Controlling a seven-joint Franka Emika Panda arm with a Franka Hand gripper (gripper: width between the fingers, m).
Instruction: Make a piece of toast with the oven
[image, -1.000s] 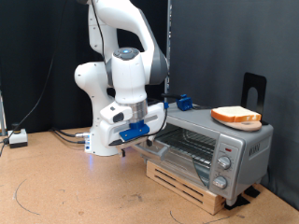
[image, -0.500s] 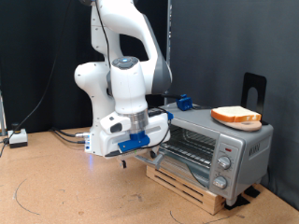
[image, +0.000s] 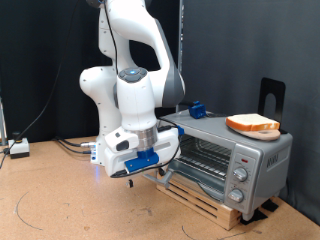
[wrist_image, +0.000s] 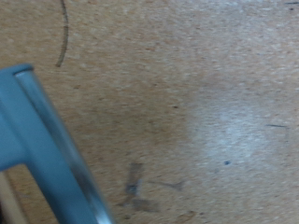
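The silver oven (image: 240, 160) stands on a low wooden pallet at the exterior view's right. Its glass door (image: 178, 168) is dropped open and the wire rack (image: 205, 153) shows inside. The piece of toast (image: 252, 124) lies on a round wooden plate (image: 268, 135) on top of the oven. My gripper (image: 150, 172) is low at the front edge of the open door, to the exterior view's left of the oven. Its fingers show as small dark tips. The wrist view is blurred and shows the brown tabletop (wrist_image: 196, 103) and a slanted blue-grey edge (wrist_image: 51, 140), with no fingers in sight.
A black stand (image: 271, 97) rises behind the oven. A blue object (image: 198, 108) sits on the oven's back corner. A small white box with cables (image: 17, 148) lies at the exterior view's far left. The brown board tabletop (image: 70, 200) stretches across the front.
The hand has moved down, and the oven door has come down with it. The toast has not moved.
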